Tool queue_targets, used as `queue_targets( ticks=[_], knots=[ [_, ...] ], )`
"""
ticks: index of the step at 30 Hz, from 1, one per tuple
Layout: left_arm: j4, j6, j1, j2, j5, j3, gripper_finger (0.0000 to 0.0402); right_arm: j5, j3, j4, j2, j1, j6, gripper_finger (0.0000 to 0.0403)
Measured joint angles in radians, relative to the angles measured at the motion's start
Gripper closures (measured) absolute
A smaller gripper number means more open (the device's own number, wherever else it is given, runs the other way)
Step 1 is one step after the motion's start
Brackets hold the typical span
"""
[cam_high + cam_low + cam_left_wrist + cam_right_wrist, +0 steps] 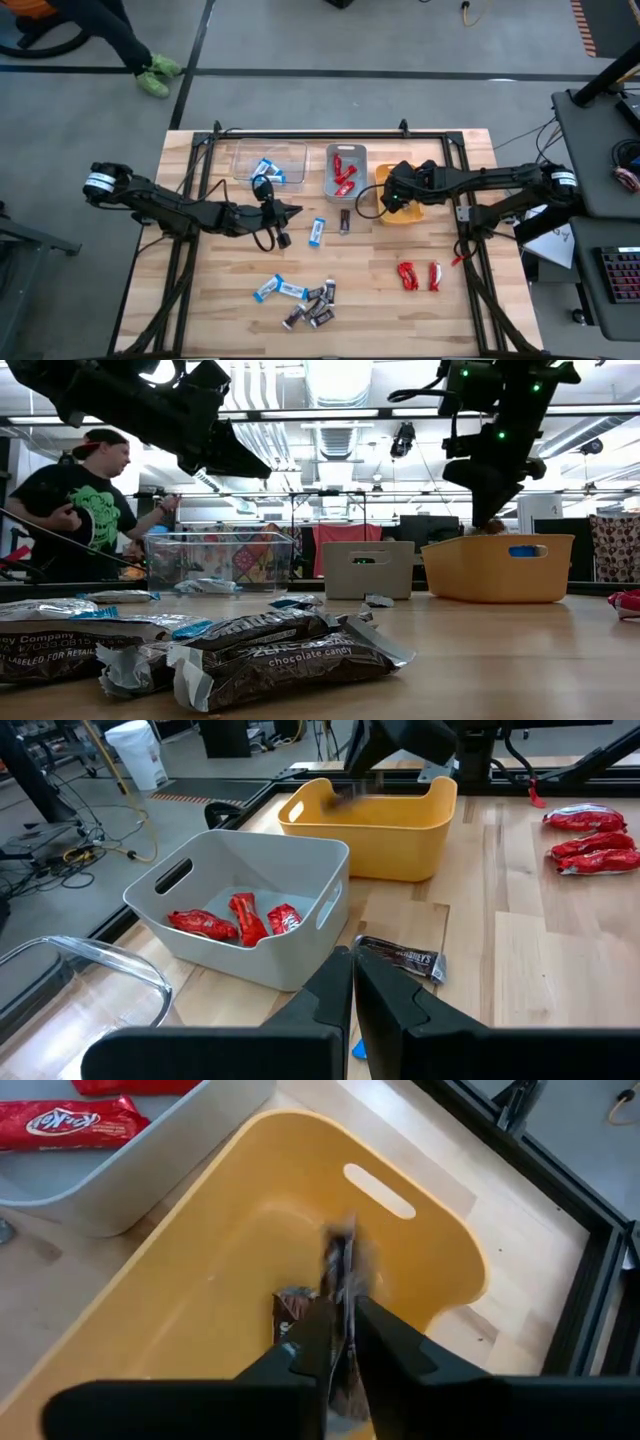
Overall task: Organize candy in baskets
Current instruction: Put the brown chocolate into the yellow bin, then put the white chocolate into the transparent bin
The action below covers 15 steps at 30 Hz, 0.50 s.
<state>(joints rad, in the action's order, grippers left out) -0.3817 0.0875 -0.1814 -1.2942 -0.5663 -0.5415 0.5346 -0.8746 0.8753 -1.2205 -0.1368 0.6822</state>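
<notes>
Dark brown bar (341,1295) sits between the slightly parted fingers of the right gripper (341,1345), over the orange-yellow basket (200,1280); whether it is gripped, I cannot tell. Left gripper (352,982) hovers clenched near the grey basket (290,870) of red candies (240,918)

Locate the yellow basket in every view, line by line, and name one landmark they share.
High view: yellow basket right of centre, partly under the right gripper.
Low view: right of centre, on the table's far side.
Left wrist view: upper middle, beyond the grey basket.
Right wrist view: fills the middle, a dark candy bar between the fingers above it.
Shared landmark: the grey basket beside it.
</notes>
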Motion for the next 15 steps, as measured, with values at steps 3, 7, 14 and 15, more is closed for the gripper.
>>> queue_targets(
  ticks=[3, 7, 14, 15],
  knots=[
    [0.0, 0.0, 0.0, 0.0, 0.0, 0.0, 0.0402, 0.0, 0.0, -0.002, 0.0, 0.0, 0.001, 0.0322],
    [0.001, 0.004, 0.0, 0.001, 0.0, 0.0, 0.0402, 0.0, -0.001, -0.002, 0.0, 0.0, -0.002, 0.0287],
    [0.1, 0.062, -0.003, 0.043, 0.061, -0.001, 0.0402, -0.031, -0.033, -0.005, 0.003, 0.001, -0.045, 0.0257],
    [0.132, 0.082, -0.003, 0.056, 0.073, -0.001, 0.0402, -0.038, -0.037, -0.012, 0.003, 0.001, -0.053, 0.0256]
  ],
)
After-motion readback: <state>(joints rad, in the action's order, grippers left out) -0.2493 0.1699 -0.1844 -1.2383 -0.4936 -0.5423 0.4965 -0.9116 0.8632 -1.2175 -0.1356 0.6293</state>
